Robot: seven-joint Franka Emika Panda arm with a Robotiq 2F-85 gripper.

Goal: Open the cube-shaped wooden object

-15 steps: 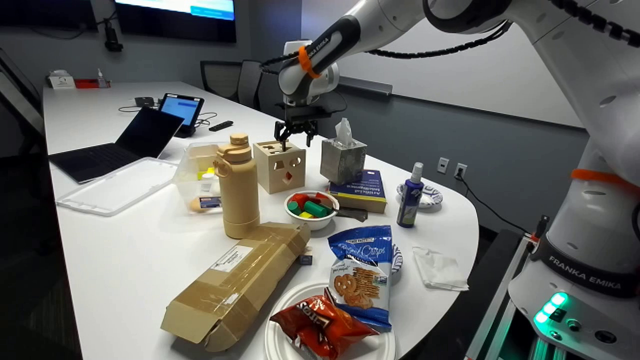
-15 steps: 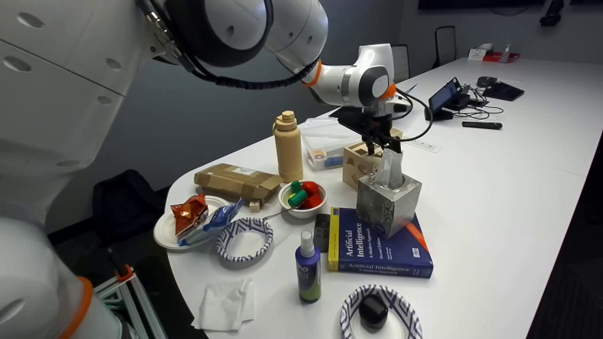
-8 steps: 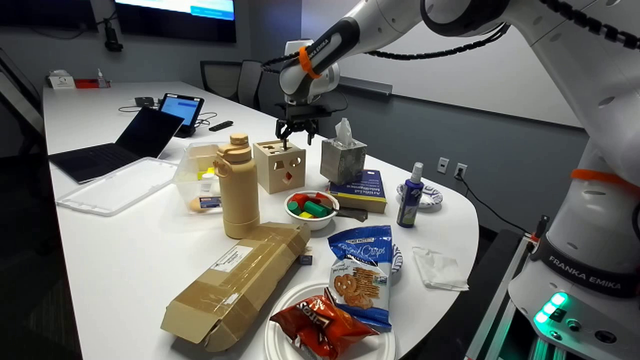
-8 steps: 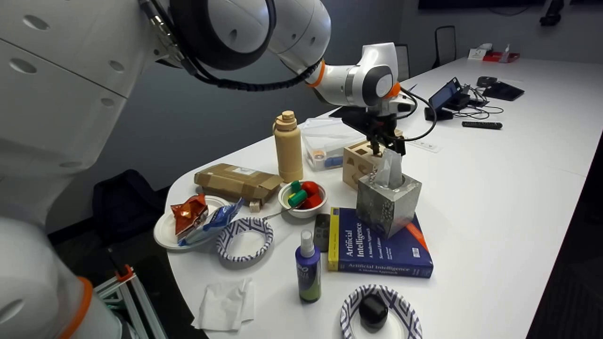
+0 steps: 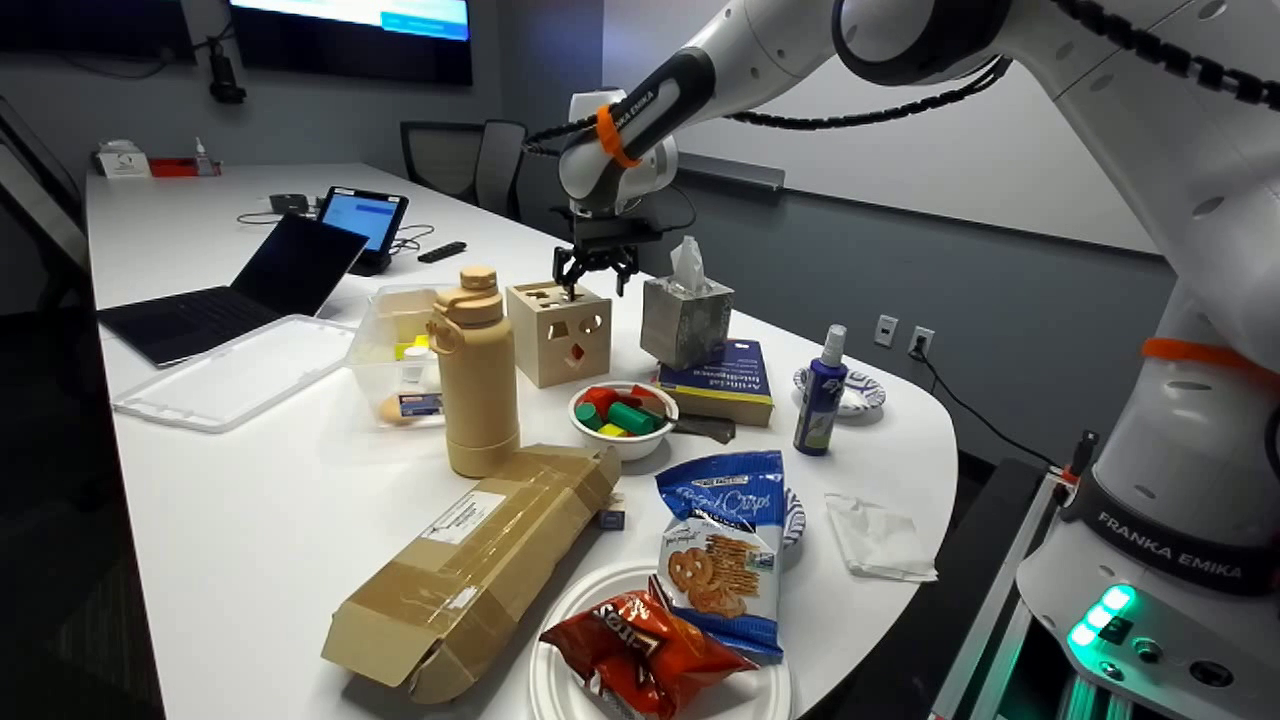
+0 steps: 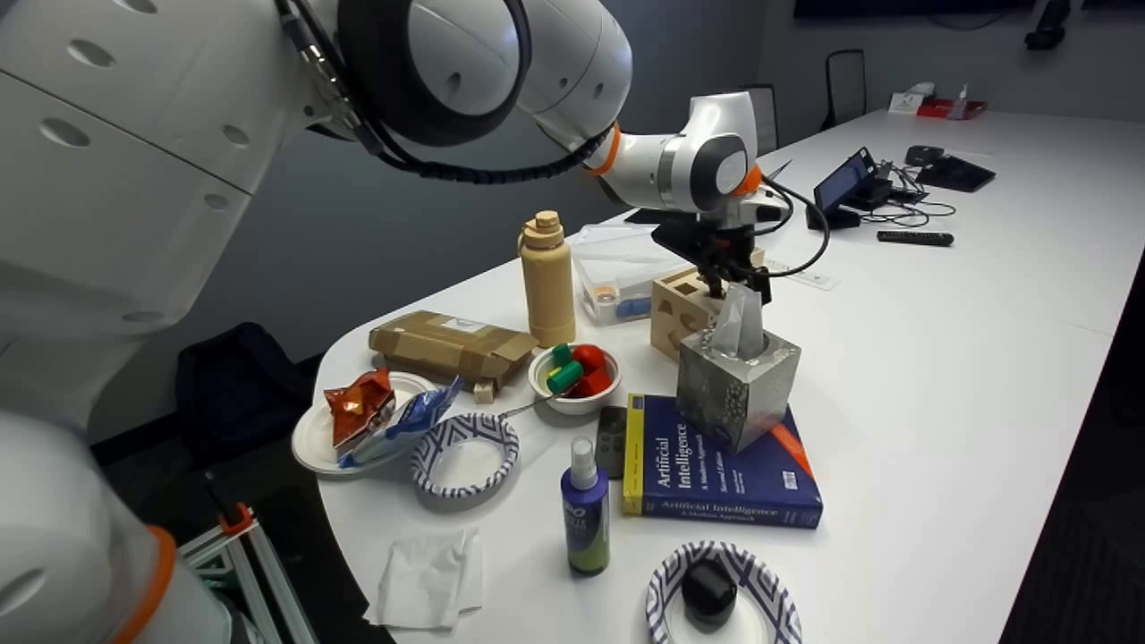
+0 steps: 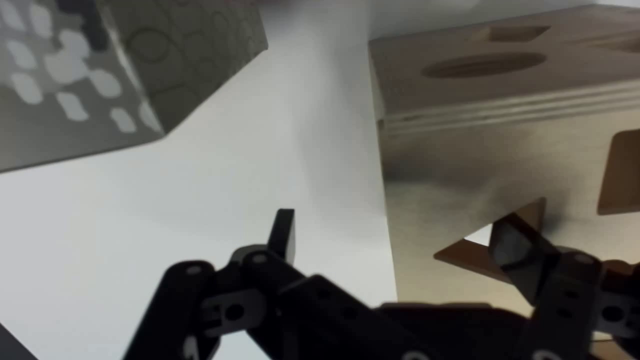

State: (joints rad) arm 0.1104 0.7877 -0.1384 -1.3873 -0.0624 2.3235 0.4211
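1. Snack bags, two: a red one (image 5: 640, 655) and a blue one (image 5: 722, 560), lying nearest in an exterior view.

2. Cardboard parcel (image 5: 475, 575), one: resting on the surface (image 5: 250, 520), a tan bottle (image 5: 480, 385) standing beside its far end.

3. White bowl (image 5: 632, 450), one: sitting farther in, holding coloured blocks (image 5: 632, 418).

4. Cube-shaped wooden object (image 5: 574, 336), one, pale, with cutouts: standing upright on the surface beyond the bowl, between the bottle and a patterned tissue box (image 5: 690, 325). Every face I am seeing is sitting in place, so I am listing it as unopened.

5. Hand (image 5: 596, 290), one: straddling the cube's edge on the tissue box side, fingers spread wide, holding nothing. In the wrist view one fingertip (image 7: 511, 245) is hanging over or in a triangular cutout, which of these I am unable to judge; its opposite is hanging outside the edge.

6. Progress: I am judging the positioning nearly done. Outstanding: gaining purchase on a panel, then moving it aside. Which panel gives, the views are not showing.
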